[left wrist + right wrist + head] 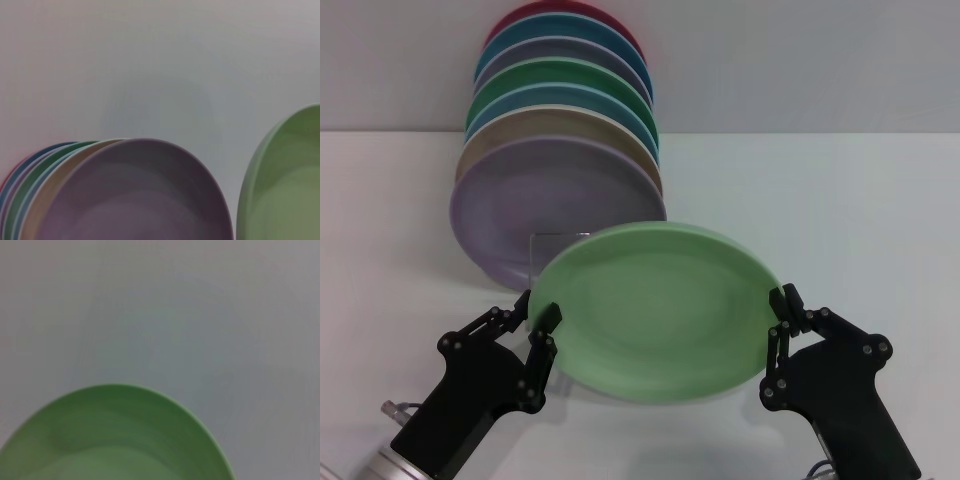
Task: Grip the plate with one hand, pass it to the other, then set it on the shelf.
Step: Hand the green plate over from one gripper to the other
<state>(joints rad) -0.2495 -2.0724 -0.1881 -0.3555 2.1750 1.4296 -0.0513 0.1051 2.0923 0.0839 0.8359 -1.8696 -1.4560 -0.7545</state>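
The light mint-green plate [655, 310] hangs tilted above the white table between my two grippers. My right gripper [782, 318] is shut on its right rim. My left gripper [535, 318] is at its left rim, open, with a finger on either side of the edge. The plate also shows in the left wrist view [285, 185] and in the right wrist view [115, 440]. The clear shelf [533, 250] stands just behind the plate; only the top of it shows, the rest is hidden.
A row of leaning plates stands at the back left, the lavender one [540, 205] in front and a darker emerald-green one [560, 80] farther back. The lavender plate shows low in the left wrist view [135, 200]. Bare white table [840, 200] lies to the right.
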